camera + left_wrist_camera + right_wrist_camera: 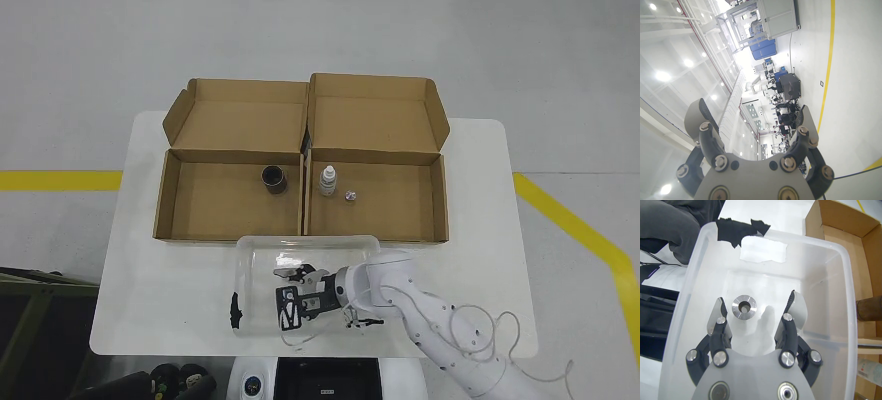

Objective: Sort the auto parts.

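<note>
Approach to pick: steel ring in the clear bin

Step in hand: pick phase, grasp not yet made. Right gripper [756, 304] hangs inside the clear bin [849, 279] at the near side of the table [480, 200]. Its jaws stand wide apart with nothing between the pads. The steel ring [744, 309], a short collar with a centre bore, lies flat on the bin floor, bore up. It sits between the fingers but off-centre, just beside one pad and well apart from the other. Contact cannot be confirmed and the gripper appears to be above it.

Left gripper [752, 109] is released and empty, pointing away from the table toward the hall.

Destinations: two open cardboard boxes stand side by side just behind the bin. The left box [200, 205] holds a dark cylinder [272, 179]. The right box [400, 200] holds a white bottle [328, 180] and a small silver part [350, 195]. The silver part may be of the ring's kind, but it is too small in the top view to say.

Next move, as I judge it:
- Shift sideways to centre the ring between the pads.
- Lower until the pads flank its outer wall, then close.
- The wall is smooth and low, so a shallow or skewed grip could let it slip or tip.

Progress: some parts are boxed and this ring is not.
</note>
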Available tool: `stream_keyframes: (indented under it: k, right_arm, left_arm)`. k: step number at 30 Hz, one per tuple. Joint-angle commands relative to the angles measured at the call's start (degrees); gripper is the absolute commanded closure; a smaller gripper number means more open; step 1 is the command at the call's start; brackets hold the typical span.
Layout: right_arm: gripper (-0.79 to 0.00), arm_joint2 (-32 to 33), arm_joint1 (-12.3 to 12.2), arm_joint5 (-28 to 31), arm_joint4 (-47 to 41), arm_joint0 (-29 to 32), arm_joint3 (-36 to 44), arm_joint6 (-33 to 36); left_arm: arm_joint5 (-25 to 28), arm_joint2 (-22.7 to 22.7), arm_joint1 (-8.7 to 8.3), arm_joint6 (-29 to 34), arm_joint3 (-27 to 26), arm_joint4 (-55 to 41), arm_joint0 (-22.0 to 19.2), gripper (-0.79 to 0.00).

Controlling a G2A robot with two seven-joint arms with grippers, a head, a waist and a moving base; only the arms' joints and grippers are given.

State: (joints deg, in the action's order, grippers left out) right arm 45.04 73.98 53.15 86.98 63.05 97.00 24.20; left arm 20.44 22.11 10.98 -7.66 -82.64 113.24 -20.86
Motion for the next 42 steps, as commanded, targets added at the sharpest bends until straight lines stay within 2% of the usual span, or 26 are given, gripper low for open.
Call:
stream_keyframes:
  k: [1,11,23,25,27,29,42]
  right_arm:
    - [-0.545,-0.4,0.0,-0.1,0.2,-0.3,-0.8,-0.3]
    - [-0.508,-2.6,0.3,-0.5,0.6,-1.6,-3.8,-1.6]
    - [-0.354,-4.6,0.8,-0.9,0.6,-3.2,-6.6,-2.6]
    - [-0.289,-4.8,0.8,-0.9,0.5,-3.4,-6.8,-2.6]
    - [-0.182,-4.9,0.8,-0.9,0.3,-3.6,-6.8,-2.6]
    - [0.000,-4.8,0.8,-0.7,-0.1,-3.8,-6.6,-2.6]
    - [0.000,-2.1,0.0,-0.6,-2.4,-4.1,-2.4,-3.6]
  left_arm:
    - [0.0,0.0,0.00,0.0,0.0,0.0,0.0,-0.785]
    - [0.0,0.0,0.00,0.0,0.0,0.0,0.0,-0.785]
    - [0.0,0.0,0.00,0.0,0.0,0.0,0.0,-0.785]
    - [0.0,0.0,0.00,0.0,0.0,0.0,0.0,-0.785]
    - [0.0,0.0,0.00,0.0,0.0,0.0,0.0,-0.785]
    - [0.0,0.0,0.00,0.0,0.0,0.0,0.0,-0.785]
    - [0.0,0.0,0.00,0.0,0.0,0.0,0.0,-0.785]
